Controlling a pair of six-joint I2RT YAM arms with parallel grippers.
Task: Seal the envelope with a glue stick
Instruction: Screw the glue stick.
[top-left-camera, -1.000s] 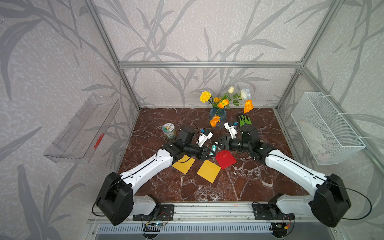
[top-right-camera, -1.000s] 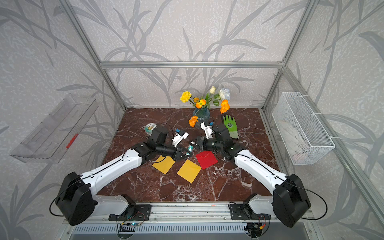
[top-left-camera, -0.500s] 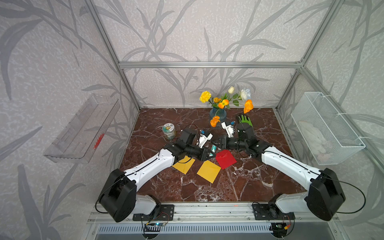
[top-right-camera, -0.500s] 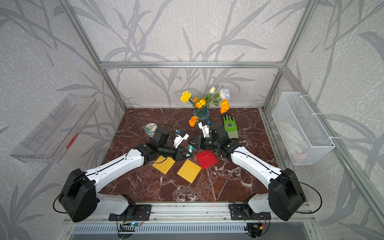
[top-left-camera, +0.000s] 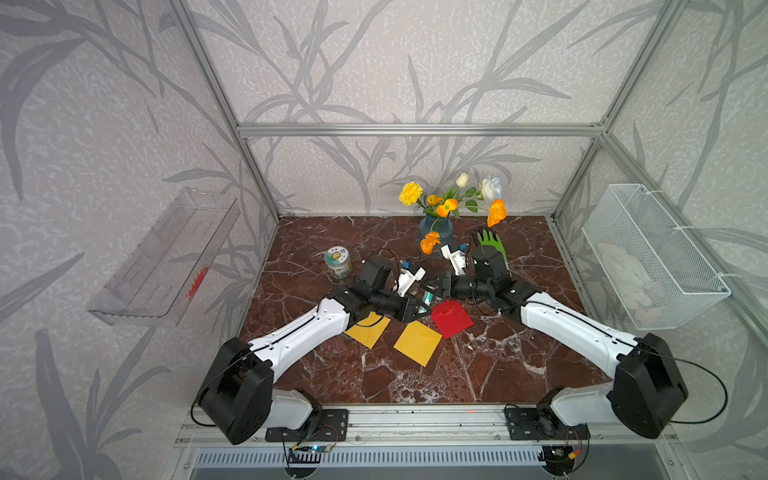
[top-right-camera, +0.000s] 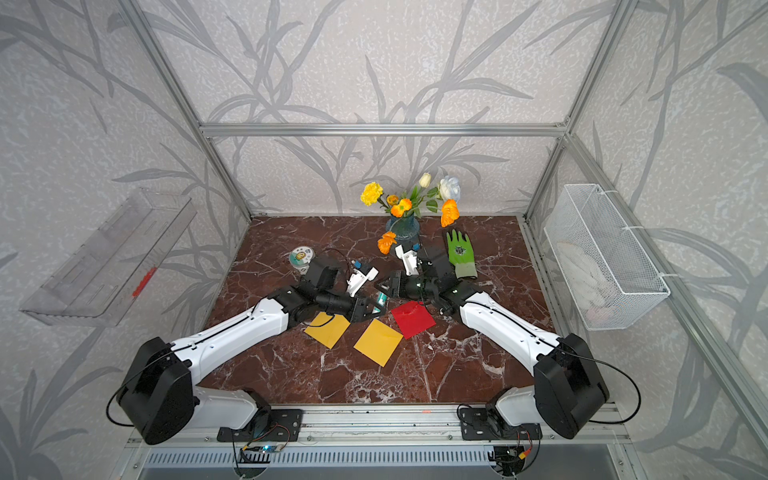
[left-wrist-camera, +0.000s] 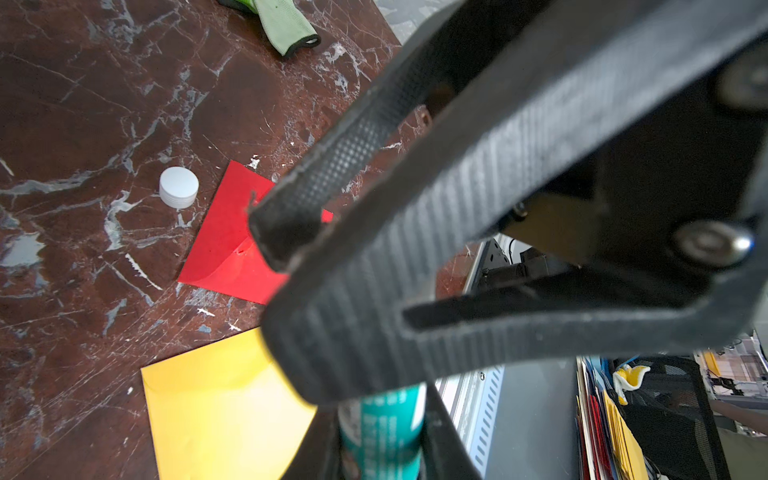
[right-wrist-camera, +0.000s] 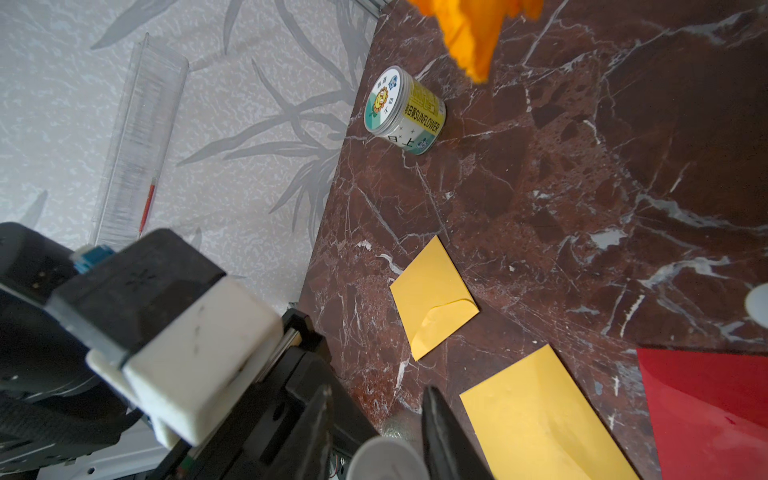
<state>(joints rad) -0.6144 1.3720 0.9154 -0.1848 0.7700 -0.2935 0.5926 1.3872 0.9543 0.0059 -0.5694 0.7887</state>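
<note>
At the left edge of a top view I see a clear wall tray (top-left-camera: 166, 257). Right of it, at the upper left of the marble table (top-left-camera: 498, 365), stands a labelled jar (top-left-camera: 338, 262). My left arm comes in from the lower left. The left gripper (top-left-camera: 419, 308) sits near frame centre, clamped on the teal-labelled body of the glue stick (top-left-camera: 427, 296) and holding it above the table. Below it lie two yellow envelopes (top-left-camera: 368, 330) (top-left-camera: 417, 343) side by side, the left one partly under the arm. Just right of the stick is the red envelope (top-left-camera: 453, 319). In the left wrist view the white cap (left-wrist-camera: 178, 187) stands upright on the marble just beside that envelope's corner, off the tube. The right gripper (top-left-camera: 432, 286) points in from the right and meets the stick's free end. In the right wrist view its fingers (right-wrist-camera: 440, 432) flank the white tube end, but the end is cut off at the frame edge, so I cannot tell whether they are squeezing it or only bracketing it. Further right and up stand a vase of flowers (top-left-camera: 435, 228) and a green glove (top-left-camera: 492, 243). A wire basket (top-left-camera: 648, 257) hangs at the right edge.
</note>
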